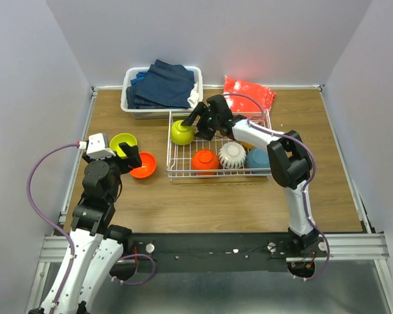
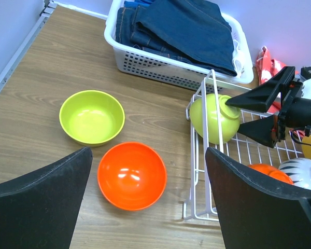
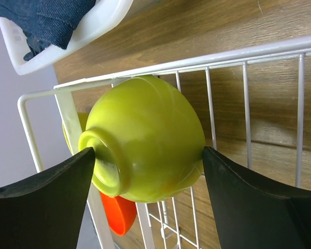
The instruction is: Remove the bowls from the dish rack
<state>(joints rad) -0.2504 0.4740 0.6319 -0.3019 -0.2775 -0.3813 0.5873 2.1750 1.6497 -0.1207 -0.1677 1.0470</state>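
The white wire dish rack [image 1: 216, 178] stands mid-table. My right gripper [image 1: 193, 126] is at its back left corner, shut on a lime green bowl [image 3: 145, 140] tipped on its side; one finger [image 3: 46, 192] presses the foot, the other the body near the rim. A red-orange bowl [image 1: 205, 160], the striped white bowl [image 1: 232, 155] and the teal bowl [image 1: 257, 159] sit in the rack. The yellow-orange bowl [image 1: 247, 144] is mostly hidden by the arm. A second lime green bowl [image 2: 92, 116] and a second red-orange bowl [image 2: 132, 175] stand on the table to the rack's left. My left gripper [image 2: 147, 155] is open and empty above them.
A slotted white basket of dark blue clothes [image 1: 162, 88] stands at the back, just behind the rack's left corner. A red-orange plastic bag [image 1: 249, 95] lies at the back right. Grey walls enclose the table on three sides.
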